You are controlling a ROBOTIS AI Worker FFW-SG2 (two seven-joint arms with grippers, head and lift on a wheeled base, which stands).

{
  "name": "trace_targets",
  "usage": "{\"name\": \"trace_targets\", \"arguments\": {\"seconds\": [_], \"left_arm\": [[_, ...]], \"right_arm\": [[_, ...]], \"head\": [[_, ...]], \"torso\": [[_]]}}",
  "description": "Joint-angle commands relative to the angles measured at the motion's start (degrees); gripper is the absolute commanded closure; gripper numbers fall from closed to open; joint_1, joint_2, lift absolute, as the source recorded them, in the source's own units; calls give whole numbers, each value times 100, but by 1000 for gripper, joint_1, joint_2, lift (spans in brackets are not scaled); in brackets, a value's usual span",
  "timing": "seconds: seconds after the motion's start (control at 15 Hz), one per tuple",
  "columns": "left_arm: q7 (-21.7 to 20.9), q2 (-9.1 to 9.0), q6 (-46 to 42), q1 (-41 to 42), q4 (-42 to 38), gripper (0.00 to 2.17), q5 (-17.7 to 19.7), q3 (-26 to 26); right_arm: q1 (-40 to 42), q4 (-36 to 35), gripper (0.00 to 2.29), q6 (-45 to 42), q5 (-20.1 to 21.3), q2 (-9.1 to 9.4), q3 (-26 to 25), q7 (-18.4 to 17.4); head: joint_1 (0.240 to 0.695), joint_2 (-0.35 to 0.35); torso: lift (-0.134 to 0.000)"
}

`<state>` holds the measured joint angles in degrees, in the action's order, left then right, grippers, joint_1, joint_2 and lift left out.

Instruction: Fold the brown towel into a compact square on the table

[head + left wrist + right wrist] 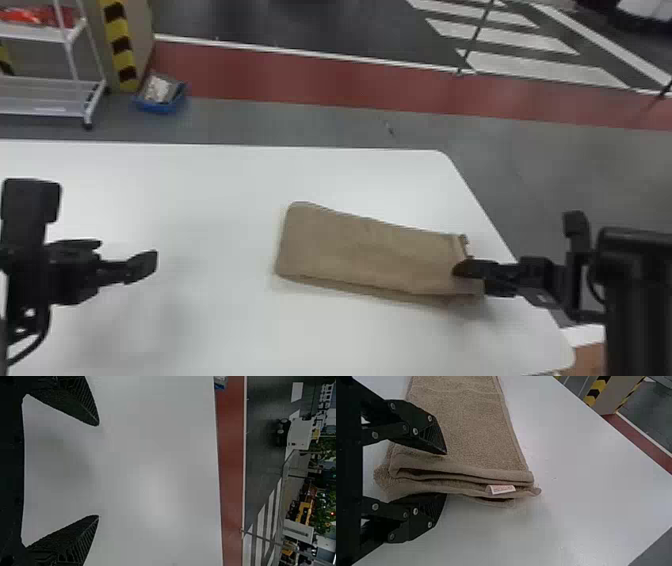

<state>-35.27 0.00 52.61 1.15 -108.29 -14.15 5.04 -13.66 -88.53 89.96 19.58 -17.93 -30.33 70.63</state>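
Brown towel [370, 252] is on our worktop [200, 200], stretching lengthwise left from our nearer right claw [446, 473], spread round its end, not clamped. Our left claw [98, 470]'s wide open, empty, off its other end.

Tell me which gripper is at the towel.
The right gripper: its open jaws straddle the layered end of the brown towel. The left gripper hangs apart, well left of it.

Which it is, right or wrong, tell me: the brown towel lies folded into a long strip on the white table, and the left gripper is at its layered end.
Wrong on the gripper: the right gripper is at that layered end, as the right wrist view shows. The brown towel does lie folded into a long strip on the white table.
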Motion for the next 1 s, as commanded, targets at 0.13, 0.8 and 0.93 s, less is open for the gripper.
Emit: {"name": "trace_targets", "arguments": {"seconds": [0.13,0.8,0.93], "left_arm": [[-33,-15,-9,9,-17,46,9,59],[-59,-15,8,26,-113,46,0,76],[-59,-15,26,35,-140,46,0,76]], "right_arm": [[-32,-6,1636,12,-6,-26,-8,47],[-41,-1061,1808,12,-683,-35,-1019,769],[-41,-1360,1808,12,-1096,35,-1001,769]], "head": [[695,-254],[695,-274],[695,-276]], "torso": [[-124],[-124],[-124]]}}
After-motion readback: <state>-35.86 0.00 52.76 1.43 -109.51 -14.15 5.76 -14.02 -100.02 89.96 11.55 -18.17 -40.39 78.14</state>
